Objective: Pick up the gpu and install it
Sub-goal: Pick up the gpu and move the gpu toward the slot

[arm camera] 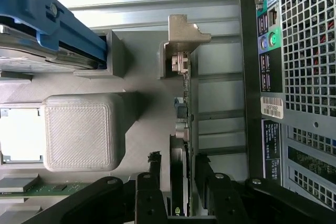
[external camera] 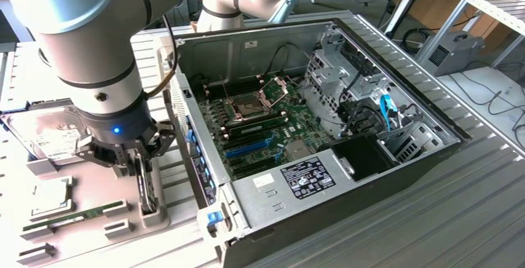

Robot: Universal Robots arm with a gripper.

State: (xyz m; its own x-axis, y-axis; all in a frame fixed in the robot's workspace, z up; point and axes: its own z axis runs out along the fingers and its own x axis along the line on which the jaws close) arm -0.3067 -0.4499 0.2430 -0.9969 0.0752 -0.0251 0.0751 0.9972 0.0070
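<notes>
The jaws are closing, one finger point(arm camera: 155, 179) flanking each face of the gpu point(arm camera: 181, 129) without pinching it. The gripper point(external camera: 139, 166) is hovering over the card, which is standing on edge in a grey holder point(external camera: 156, 220) beside the open computer case point(external camera: 410, 176).

The thin dark gpu point(arm camera: 181, 129) is a matt circuit card, and the bracket point(arm camera: 184, 34) at its end is bare silver metal with a dull, faintly brushed sheen. It stands in a pale grey plastic tray point(arm camera: 79, 132) whose blocks carry the fine ridged grain of printed layers, and the fingers of the black gripper point(arm camera: 178, 169) either side of it look matt. The ribbed table point(external camera: 410, 219) is satin light metal, the open computer case point(external camera: 271, 50) is dull unpainted sheet steel inside and smooth black outside, and the robot arm point(external camera: 82, 40) is smooth, softly glossy silver-grey.
</notes>
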